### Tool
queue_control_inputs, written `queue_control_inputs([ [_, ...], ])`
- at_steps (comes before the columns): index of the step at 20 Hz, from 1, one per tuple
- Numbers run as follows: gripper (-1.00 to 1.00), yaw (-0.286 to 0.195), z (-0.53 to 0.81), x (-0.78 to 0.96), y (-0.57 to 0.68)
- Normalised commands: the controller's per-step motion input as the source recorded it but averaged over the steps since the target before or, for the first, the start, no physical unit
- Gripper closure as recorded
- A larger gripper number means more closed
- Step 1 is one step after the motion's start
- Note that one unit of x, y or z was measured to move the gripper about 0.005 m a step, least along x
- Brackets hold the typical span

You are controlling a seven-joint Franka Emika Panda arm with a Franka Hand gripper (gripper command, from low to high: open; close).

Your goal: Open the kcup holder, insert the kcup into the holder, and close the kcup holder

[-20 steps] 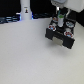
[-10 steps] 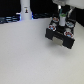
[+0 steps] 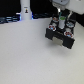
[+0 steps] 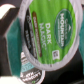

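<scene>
Kcup (image 4: 50, 31) clamped in the pincer (image 3: 59, 19), above the open kcup holder (image 3: 61, 34).

The hand (image 3: 60, 16) hangs low at the exterior view's upper right, fingers partly in view.

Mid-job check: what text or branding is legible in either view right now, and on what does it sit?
"DARK MAGIC" on the green lid of the kcup, wrist view.
"MOUNTAIN", to the right of it on the same lid.
Brown side strip on that lid: print too blurred to read.
Second pod lid at the frame edge: lettering too blurred.
Exterior view: nothing legible on the kcup holder.
</scene>
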Motion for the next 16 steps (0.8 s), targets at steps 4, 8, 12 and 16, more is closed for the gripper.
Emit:
queue_control_inputs([
  [4,1.00,0.016,-0.24,0.03,0.04],
  [8,1.00,0.022,-0.18,0.07,0.09],
  [12,1.00,0.015,-0.15,0.14,0.14],
  [16,-1.00,0.028,-0.04,0.12,0.15],
])
